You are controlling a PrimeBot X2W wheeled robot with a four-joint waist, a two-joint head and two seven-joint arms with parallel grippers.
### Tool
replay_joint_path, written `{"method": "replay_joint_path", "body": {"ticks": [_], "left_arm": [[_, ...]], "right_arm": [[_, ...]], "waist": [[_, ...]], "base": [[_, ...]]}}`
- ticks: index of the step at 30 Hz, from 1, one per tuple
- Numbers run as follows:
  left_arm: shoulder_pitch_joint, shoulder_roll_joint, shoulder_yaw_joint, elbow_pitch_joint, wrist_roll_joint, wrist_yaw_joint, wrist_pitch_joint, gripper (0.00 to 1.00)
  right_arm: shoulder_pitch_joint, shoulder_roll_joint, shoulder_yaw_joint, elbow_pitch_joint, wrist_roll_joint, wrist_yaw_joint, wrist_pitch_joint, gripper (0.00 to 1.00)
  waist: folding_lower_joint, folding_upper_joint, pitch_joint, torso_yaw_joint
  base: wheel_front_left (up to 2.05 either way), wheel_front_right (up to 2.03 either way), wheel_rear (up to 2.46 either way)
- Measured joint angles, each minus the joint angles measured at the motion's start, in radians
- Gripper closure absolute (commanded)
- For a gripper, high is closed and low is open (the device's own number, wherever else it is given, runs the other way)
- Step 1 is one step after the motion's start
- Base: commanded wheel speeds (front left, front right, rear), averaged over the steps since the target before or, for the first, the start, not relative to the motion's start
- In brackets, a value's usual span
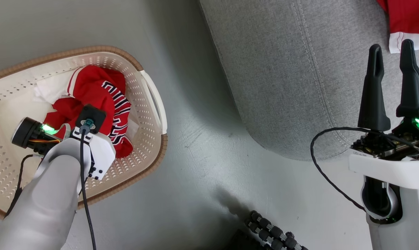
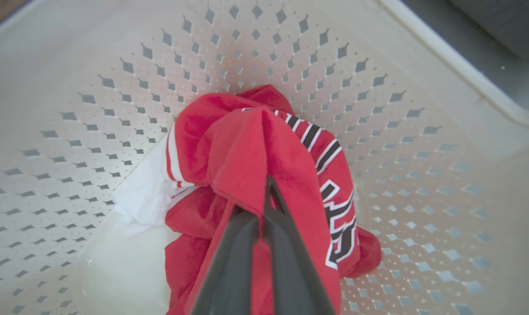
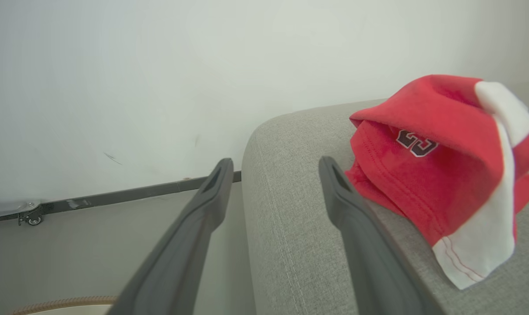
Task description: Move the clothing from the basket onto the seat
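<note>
A red garment with black-and-white lettering [image 1: 98,92] lies crumpled in the cream perforated basket [image 1: 150,114] at the left. My left gripper [image 2: 269,186] reaches down into the basket, shut on a fold of that red clothing [image 2: 229,140]; in the head view my wrist [image 1: 91,146] hides the fingers. Another red garment with a white band [image 3: 422,175] rests on the grey seat [image 3: 299,245] and shows at its far corner [image 1: 407,21]. Over the seat's near edge [image 1: 282,86] my right gripper [image 1: 391,59] stands open, holding nothing, its fingers [image 3: 216,192] left of that garment.
Grey floor [image 1: 202,156] separates the basket and the seat. A black ribbed object [image 1: 272,232] lies on the floor at the bottom edge. A black cable [image 1: 320,166] loops off my right wrist. A pale wall with a dark rail and a caster [image 3: 32,216] lies beyond the seat.
</note>
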Motion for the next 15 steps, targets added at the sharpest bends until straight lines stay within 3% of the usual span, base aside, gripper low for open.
{"method": "replay_joint_path", "body": {"ticks": [15], "left_arm": [[0.013,0.031,-0.003,-0.015,0.007,0.011,-0.054,1.0]], "right_arm": [[-0.016,0.0,0.001,0.042,-0.001,0.0,0.0,0.0]], "waist": [[0.0,0.0,-0.076,0.023]], "base": [[0.0,0.0,0.0]]}}
